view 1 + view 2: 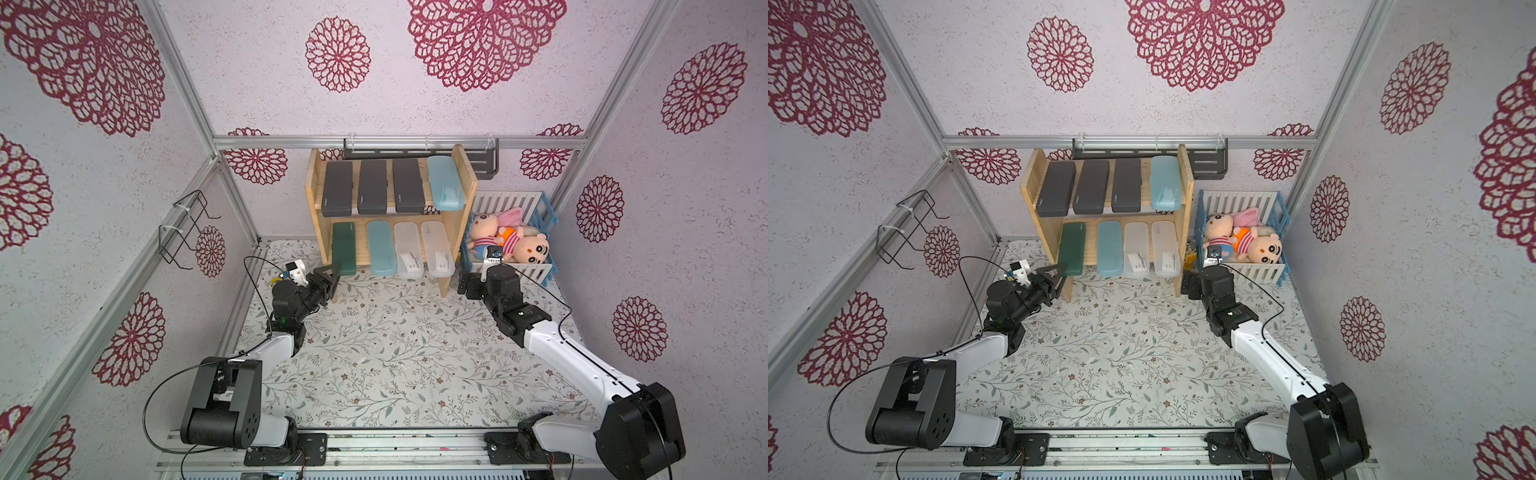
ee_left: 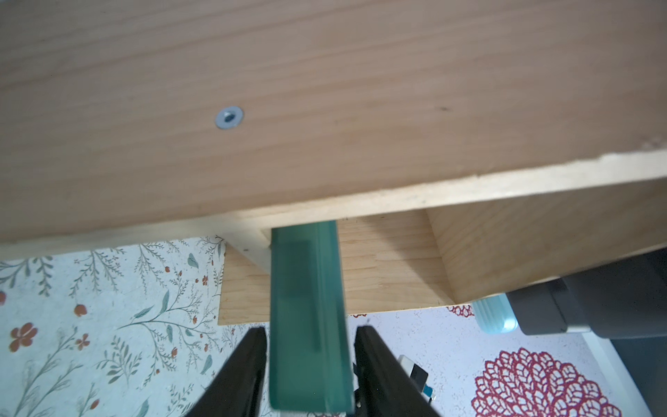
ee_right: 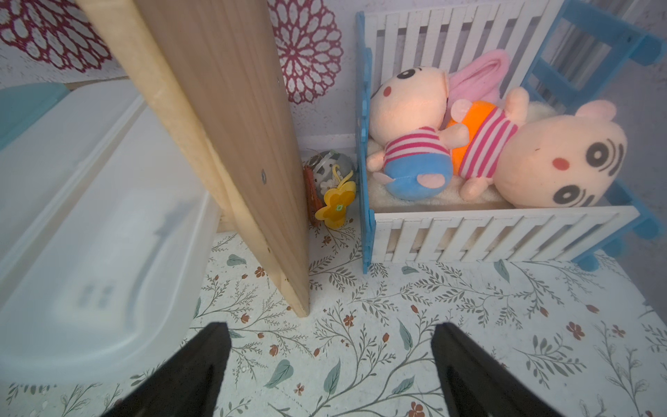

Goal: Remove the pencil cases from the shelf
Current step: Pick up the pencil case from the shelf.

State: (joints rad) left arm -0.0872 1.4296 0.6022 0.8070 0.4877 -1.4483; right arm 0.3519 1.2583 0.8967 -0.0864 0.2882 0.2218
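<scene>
Shelf point(image 1: 467, 174) set mid-frame, eight pencil cases point(image 1: 372, 187) laid across two tiers, dark green case point(image 1: 344, 249) on lower tier's left met by left hand point(image 1: 331, 275), right hand point(image 1: 464, 286) held right of shelf

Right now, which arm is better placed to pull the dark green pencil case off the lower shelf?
Left. The left fingers flank the dark green pencil case at the shelf front; the right fingers stand open over the table, outside the shelf's side panel, holding nothing.
</scene>
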